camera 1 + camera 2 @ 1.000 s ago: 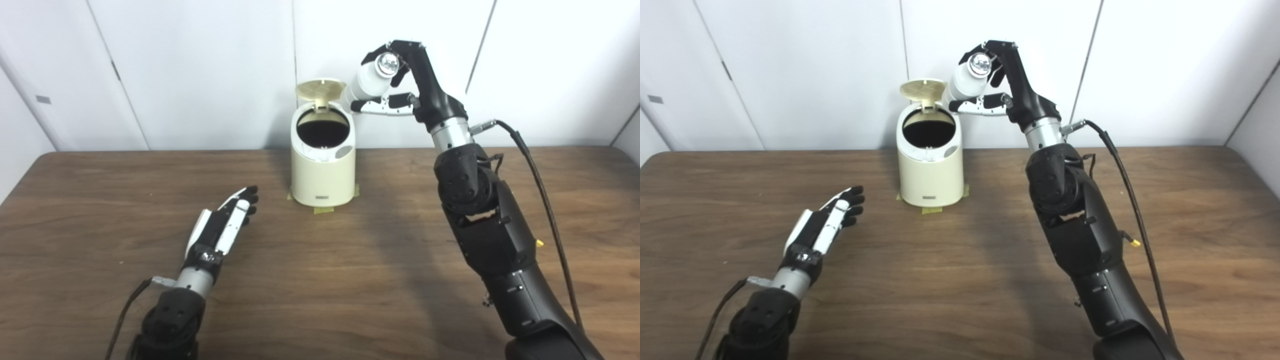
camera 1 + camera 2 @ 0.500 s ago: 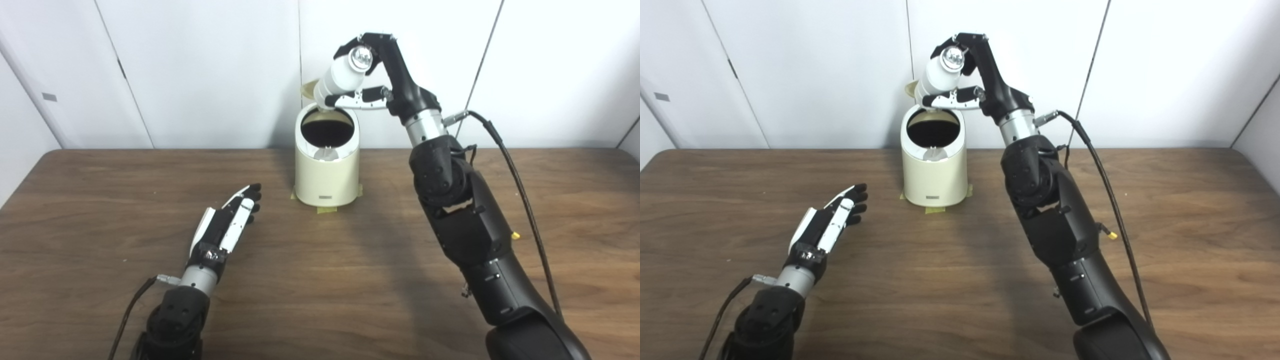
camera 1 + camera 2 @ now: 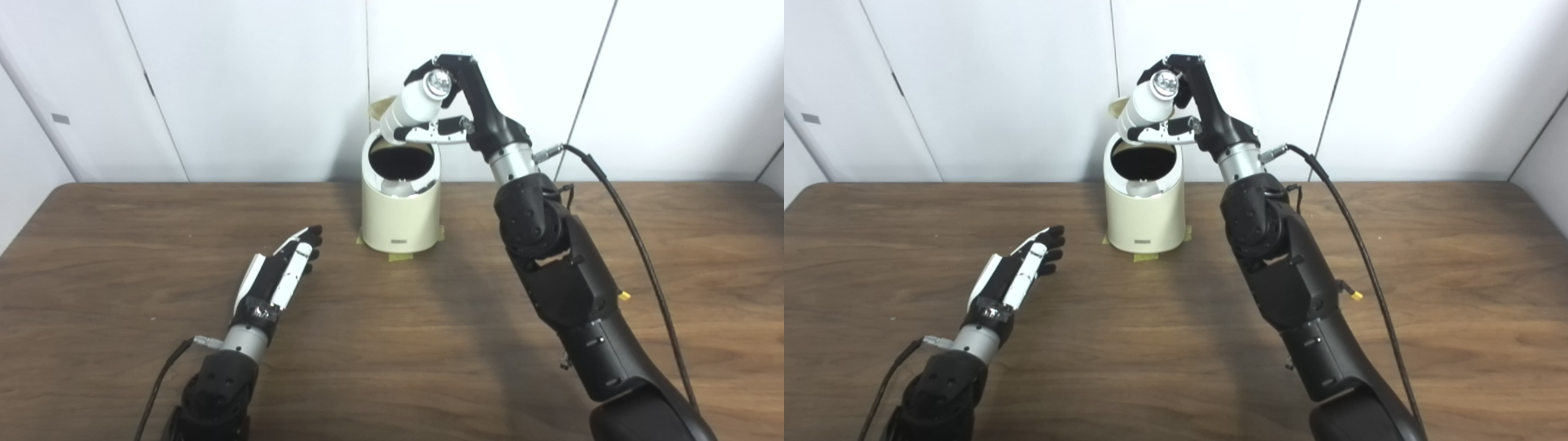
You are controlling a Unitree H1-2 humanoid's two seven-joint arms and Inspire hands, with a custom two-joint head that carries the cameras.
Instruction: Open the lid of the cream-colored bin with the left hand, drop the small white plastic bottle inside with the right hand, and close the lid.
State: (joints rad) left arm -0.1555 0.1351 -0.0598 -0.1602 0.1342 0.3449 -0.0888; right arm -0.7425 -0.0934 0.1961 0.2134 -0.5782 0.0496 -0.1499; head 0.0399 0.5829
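Note:
The cream-colored bin [image 3: 399, 214] stands at the back middle of the table with its lid [image 3: 381, 108] flipped up behind the dark round mouth. My right hand [image 3: 456, 104] is raised above the bin's rim, shut on the small white plastic bottle [image 3: 413, 107]. The bottle is tilted, its lower end pointing down toward the mouth and its shiny end facing me. My left hand [image 3: 282, 272] lies open low over the table, to the left and in front of the bin, holding nothing.
The brown wooden table [image 3: 392, 343] reaches to a white panelled wall. Yellow tape tabs [image 3: 401, 256] mark the bin's base. A black cable [image 3: 637, 226] runs along my right arm.
My right hand has carried the bottle leftward and a little lower, from beside the lid to over the bin's mouth. The view shifted slightly early on. My left hand has stayed put.

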